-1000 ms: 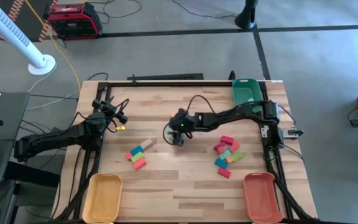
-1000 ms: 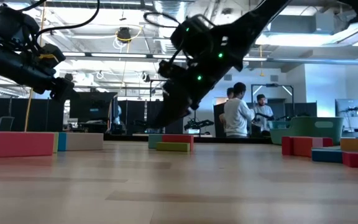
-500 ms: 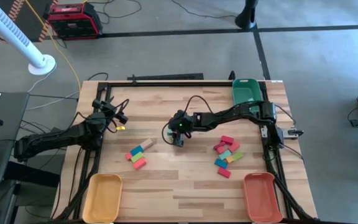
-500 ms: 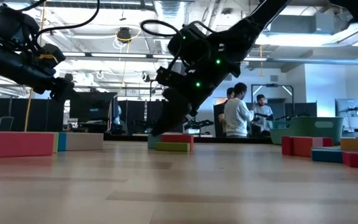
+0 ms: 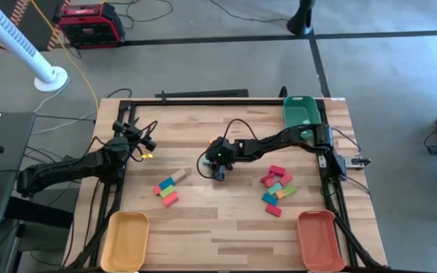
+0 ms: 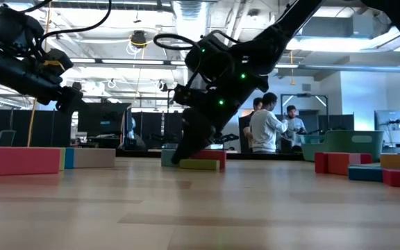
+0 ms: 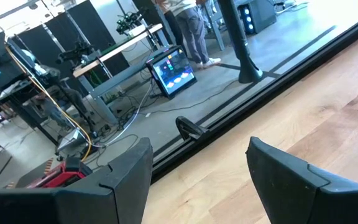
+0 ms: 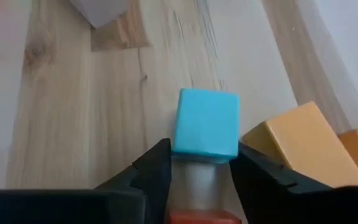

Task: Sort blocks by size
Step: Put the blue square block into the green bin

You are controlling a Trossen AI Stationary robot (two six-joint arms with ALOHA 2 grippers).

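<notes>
High view: wooden table [image 5: 203, 220] carries three trays, green tray [image 5: 298, 111] at the far right corner, yellow tray [image 5: 125, 239] near left, orange tray [image 5: 315, 240] near right; none shows a block inside as far as can be seen, so sorting looks barely begun. Blocks lie in loose groups: a left cluster [image 5: 170, 187] of tan, teal, green and red pieces, a right cluster [image 5: 277, 189] of red, teal, green and orange ones, and a few under the right arm at mid-table. Right gripper [image 5: 218, 171] is down on that middle group; left gripper [image 5: 144, 146] waits well apart, over the left part of the table. Low view: right gripper [image 6: 180, 157] reaches to table level at a green bar [image 6: 198, 164] and red block [image 6: 211, 155]; the left cluster shows as a red bar [image 6: 24, 160] nearest the camera. Left wrist view: left gripper [image 7: 199, 171] has fingers parted, nothing between them, only bare wood and the room beyond. Right wrist view: right gripper [image 8: 199, 163] has its fingers against both sides of a teal-blue cube [image 8: 207, 124], apparently closing on it; orange blocks [image 8: 297, 146] lie just beside, a red piece [image 8: 202, 217] underneath. Judgement: first pick in hand, nearly all blocks left to sort.
</notes>
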